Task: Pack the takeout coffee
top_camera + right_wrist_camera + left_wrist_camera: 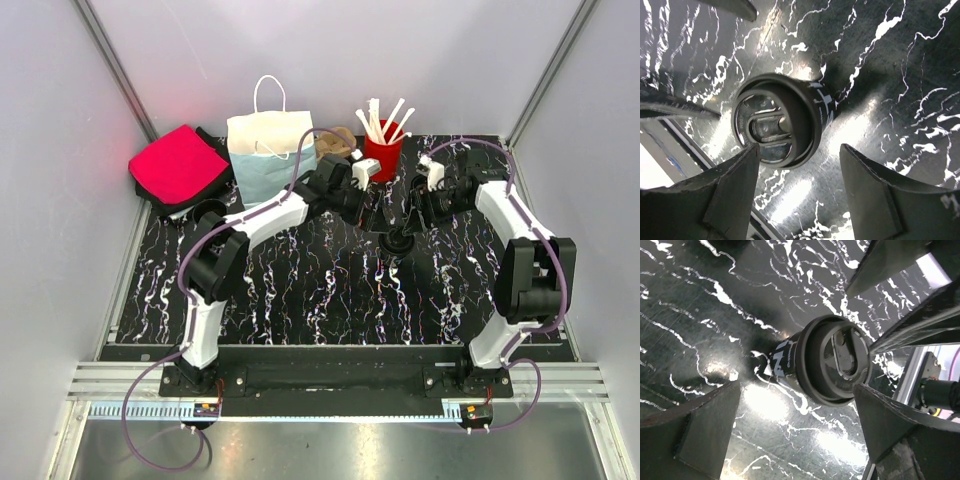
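standing upright, black lidded takeout coffee [839, 359]

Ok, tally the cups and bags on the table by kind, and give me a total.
Black lidded coffee cup: 1
Red cup of stirrers: 1
White and blue paper bag: 1
Red cloth pouch: 1
Total: 4
A dark shape beside the pouch is too unclear to count.
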Action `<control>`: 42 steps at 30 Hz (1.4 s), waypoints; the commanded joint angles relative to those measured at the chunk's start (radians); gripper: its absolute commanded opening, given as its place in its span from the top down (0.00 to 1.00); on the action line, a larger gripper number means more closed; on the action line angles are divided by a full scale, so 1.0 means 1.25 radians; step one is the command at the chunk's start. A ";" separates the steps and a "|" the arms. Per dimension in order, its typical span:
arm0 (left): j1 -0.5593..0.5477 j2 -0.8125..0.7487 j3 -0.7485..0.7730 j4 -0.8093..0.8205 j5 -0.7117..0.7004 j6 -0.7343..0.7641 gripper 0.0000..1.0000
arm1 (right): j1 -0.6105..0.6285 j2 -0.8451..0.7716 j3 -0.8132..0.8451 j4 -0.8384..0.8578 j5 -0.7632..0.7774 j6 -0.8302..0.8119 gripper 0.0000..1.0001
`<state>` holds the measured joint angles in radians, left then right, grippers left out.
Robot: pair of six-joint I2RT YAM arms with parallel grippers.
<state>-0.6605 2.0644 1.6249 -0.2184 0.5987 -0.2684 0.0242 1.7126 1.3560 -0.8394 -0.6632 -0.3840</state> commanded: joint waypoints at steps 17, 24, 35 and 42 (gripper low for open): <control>-0.021 0.058 0.057 0.004 0.067 -0.023 0.02 | -0.036 0.075 -0.044 0.046 -0.152 0.063 0.30; -0.021 0.065 0.056 0.014 0.074 -0.030 0.08 | -0.045 0.121 -0.054 0.052 -0.204 0.065 0.37; -0.019 0.103 0.086 0.013 0.079 -0.037 0.18 | -0.053 0.133 -0.053 0.055 -0.239 0.069 0.41; -0.013 0.133 0.099 0.018 0.101 -0.047 0.32 | -0.053 0.141 -0.058 0.074 -0.230 0.084 0.45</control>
<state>-0.6811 2.1948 1.7119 -0.2348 0.7288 -0.3267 -0.0456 1.8713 1.2945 -0.7761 -0.9455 -0.2874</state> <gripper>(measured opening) 0.740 0.561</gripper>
